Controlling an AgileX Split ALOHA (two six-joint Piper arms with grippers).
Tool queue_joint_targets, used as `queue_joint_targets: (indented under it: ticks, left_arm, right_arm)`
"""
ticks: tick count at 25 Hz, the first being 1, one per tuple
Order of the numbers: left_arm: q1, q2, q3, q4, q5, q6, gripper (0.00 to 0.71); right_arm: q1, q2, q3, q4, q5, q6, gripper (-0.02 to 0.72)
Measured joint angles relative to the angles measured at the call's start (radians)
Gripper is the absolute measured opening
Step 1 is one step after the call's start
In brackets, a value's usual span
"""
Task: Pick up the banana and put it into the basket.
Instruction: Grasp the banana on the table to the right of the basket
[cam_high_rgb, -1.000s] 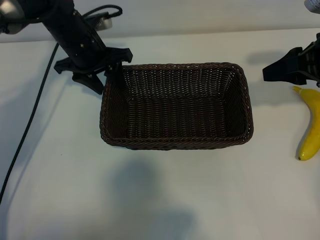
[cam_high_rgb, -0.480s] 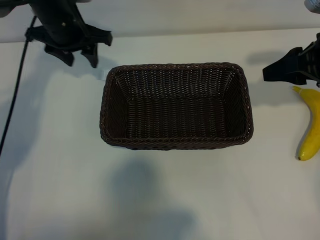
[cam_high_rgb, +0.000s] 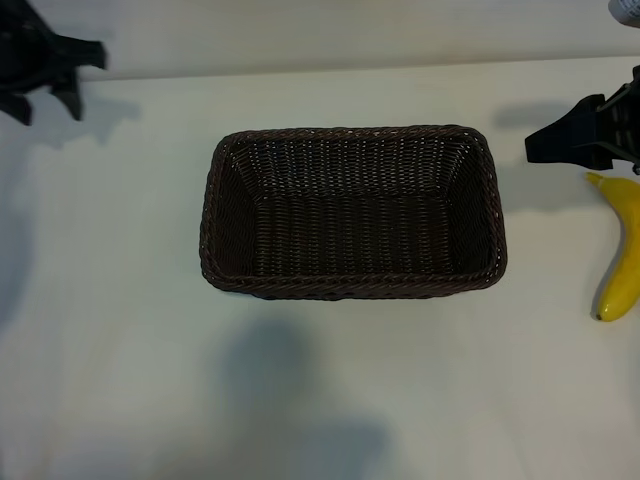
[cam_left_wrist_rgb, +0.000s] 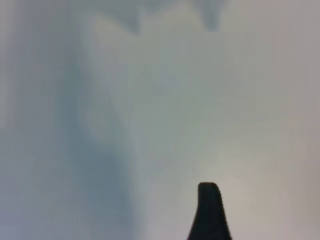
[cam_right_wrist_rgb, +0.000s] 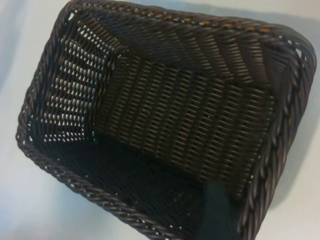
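Note:
The dark brown wicker basket (cam_high_rgb: 350, 285) stands empty in the middle of the white table. The yellow banana (cam_high_rgb: 622, 250) lies flat at the exterior view's right edge, apart from the basket, stem tip pointing to the table's far side. My right gripper (cam_high_rgb: 560, 140) hovers just beyond that stem, open and holding nothing. Its wrist view looks into the basket (cam_right_wrist_rgb: 90, 187), with one dark fingertip (cam_right_wrist_rgb: 216, 210) showing. My left gripper (cam_high_rgb: 47, 108) is at the far left corner, open and empty, well away from the basket. The left wrist view shows one fingertip (cam_left_wrist_rgb: 209, 210) over bare table.
Bare white table (cam_high_rgb: 120, 330) surrounds the basket on all sides. A soft shadow (cam_high_rgb: 290, 400) falls on the near part of the table. The banana is partly cut off by the picture's right edge.
The left arm has drawn back from the basket's far left corner to the table's far left corner. The right gripper, basket and banana have not moved.

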Motion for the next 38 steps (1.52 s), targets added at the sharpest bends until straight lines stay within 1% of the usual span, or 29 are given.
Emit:
queue_joint_targets:
  ticks: [3, 6, 9, 14, 16, 19, 21, 24, 29, 33, 38]
  left_arm:
    - [0.005, -0.042, 0.0, 0.007, 0.0, 0.0, 0.56]
    - [-0.009, -0.086, 0.0, 0.008, 0.0, 0.004, 0.56]
    - [-0.038, -0.137, 0.0, 0.008, 0.0, 0.008, 0.56]
    - [-0.126, -0.23, 0.0, 0.018, 0.001, 0.013, 0.56]
    - [-0.151, -0.26, 0.0, 0.032, 0.001, 0.013, 0.56]
    - [-0.16, -0.299, 0.002, 0.037, 0.001, 0.013, 0.56]
    - [-0.16, -0.335, 0.034, 0.053, 0.001, 0.013, 0.56]
    - [-0.16, -0.403, 0.146, 0.082, 0.001, 0.013, 0.56]
    - [-0.16, -0.537, 0.39, 0.094, 0.001, 0.008, 0.56]
    - [-0.16, -0.683, 0.598, 0.096, 0.001, -0.018, 0.56]
    - [-0.16, -0.91, 0.879, 0.097, -0.008, -0.03, 0.56]
  right_arm:
    - [0.0, 0.0, 0.0, 0.0, 0.0, 0.0, 0.502]
    - [0.0, 0.0, 0.0, 0.0, 0.0, 0.0, 0.502]
    - [0.0, 0.0, 0.0, 0.0, 0.0, 0.0, 0.502]
    - [0.0, 0.0, 0.0, 0.0, 0.0, 0.0, 0.502]
    - [0.0, 0.0, 0.0, 0.0, 0.0, 0.0, 0.502]
    - [0.0, 0.0, 0.0, 0.0, 0.0, 0.0, 0.502]
    - [0.0, 0.0, 0.0, 0.0, 0.0, 0.0, 0.502]
    - [0.0, 0.0, 0.0, 0.0, 0.0, 0.0, 0.502]
    - [0.0, 0.0, 0.0, 0.0, 0.0, 0.0, 0.502]
    - [0.0, 0.0, 0.0, 0.0, 0.001, 0.0, 0.502]
    - [0.0, 0.0, 0.0, 0.0, 0.003, 0.0, 0.502]
